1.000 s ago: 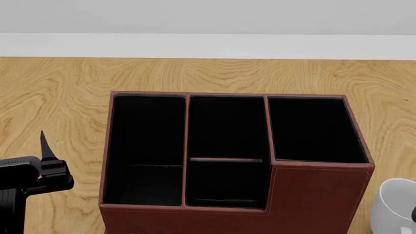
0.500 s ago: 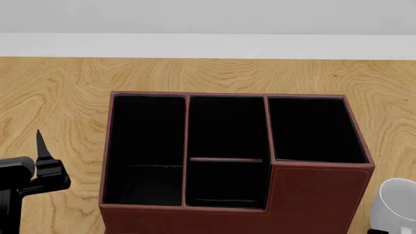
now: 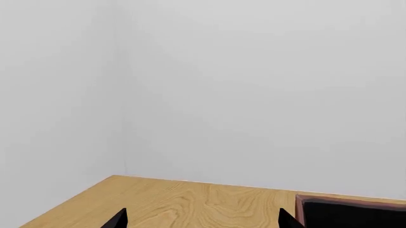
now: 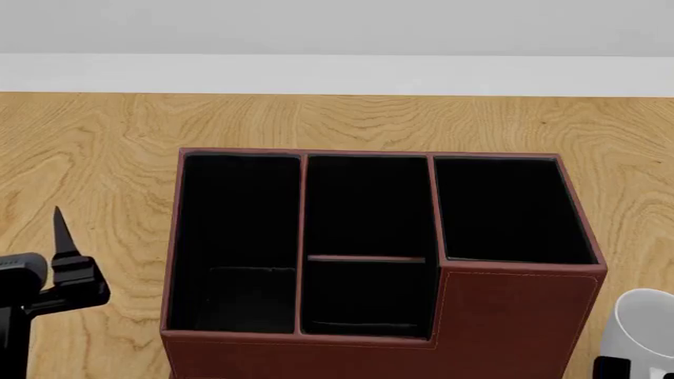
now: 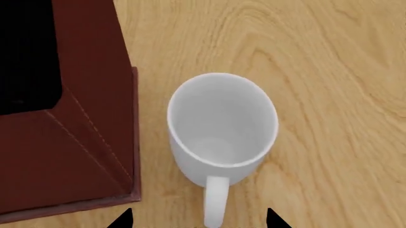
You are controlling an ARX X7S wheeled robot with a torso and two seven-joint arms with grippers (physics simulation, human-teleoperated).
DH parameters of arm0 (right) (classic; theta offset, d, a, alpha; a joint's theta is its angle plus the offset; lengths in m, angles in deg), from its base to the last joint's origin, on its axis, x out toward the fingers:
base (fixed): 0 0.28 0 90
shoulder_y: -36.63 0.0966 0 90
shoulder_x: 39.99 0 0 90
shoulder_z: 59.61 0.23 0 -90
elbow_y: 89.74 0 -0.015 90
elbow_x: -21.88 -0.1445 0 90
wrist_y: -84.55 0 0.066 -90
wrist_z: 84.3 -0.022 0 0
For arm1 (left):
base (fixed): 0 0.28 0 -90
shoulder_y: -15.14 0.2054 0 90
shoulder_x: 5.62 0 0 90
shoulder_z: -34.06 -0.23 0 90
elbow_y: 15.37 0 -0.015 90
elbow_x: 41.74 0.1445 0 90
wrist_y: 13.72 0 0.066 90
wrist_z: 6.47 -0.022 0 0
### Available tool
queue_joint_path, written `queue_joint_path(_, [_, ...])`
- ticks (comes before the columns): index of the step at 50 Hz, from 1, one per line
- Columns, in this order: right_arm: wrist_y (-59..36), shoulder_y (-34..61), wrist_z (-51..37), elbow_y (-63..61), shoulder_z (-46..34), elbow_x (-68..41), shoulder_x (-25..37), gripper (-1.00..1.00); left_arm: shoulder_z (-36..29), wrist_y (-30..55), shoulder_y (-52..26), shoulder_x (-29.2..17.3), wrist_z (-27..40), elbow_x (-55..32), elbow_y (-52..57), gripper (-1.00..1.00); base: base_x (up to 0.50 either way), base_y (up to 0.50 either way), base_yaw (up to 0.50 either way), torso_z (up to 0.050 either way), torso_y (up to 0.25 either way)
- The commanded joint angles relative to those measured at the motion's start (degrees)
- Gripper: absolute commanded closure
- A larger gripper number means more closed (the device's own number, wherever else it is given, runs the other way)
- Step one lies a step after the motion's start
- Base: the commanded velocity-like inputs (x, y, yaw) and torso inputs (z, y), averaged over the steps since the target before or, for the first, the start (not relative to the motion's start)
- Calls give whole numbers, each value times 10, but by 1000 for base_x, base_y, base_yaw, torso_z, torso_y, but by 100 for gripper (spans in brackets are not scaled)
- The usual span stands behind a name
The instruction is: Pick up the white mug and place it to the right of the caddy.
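The white mug stands upright on the wooden table, just right of the caddy and apart from it. Its handle points toward my right gripper. That gripper is open, with its two fingertips either side of the handle and not touching it. In the head view the mug shows at the bottom right corner beside the caddy, partly cut off by the frame. My left gripper is open and empty; it hovers left of the caddy, and in the head view this left gripper sits at the left edge.
The wooden table runs back to a white wall. The caddy's black-lined compartments hold nothing that I can see. Bare wood lies right of the mug.
My left gripper has drifted a little to the left in the head view. A dark part of the right gripper now shows at the bottom edge beside the mug. Mug and caddy have not moved.
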Motion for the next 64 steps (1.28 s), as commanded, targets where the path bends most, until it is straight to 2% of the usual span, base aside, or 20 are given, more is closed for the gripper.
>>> queue_joint_path(1, [-52, -30, 3, -95, 17, -12, 3, -100, 2, 0, 5, -3, 1, -5, 7, -100, 0, 0, 0, 0, 0])
queue_joint_path(24, [-109, -63, 8, -211, 24, -26, 8, -100, 2, -8, 10, -5, 1, -8, 7, -100, 0, 0, 0, 0, 0])
queue_joint_path(50, [-193, -105, 6, -388, 81, -48, 6, -100, -2, -11, 11, -7, 1, -11, 11, -100, 0, 0, 0, 0, 0])
queue_joint_path(64, [-223, -108, 4, -442, 90, -57, 1, -100, 0, -6, 15, -11, 5, -14, 22, -100, 0, 0, 0, 0, 0])
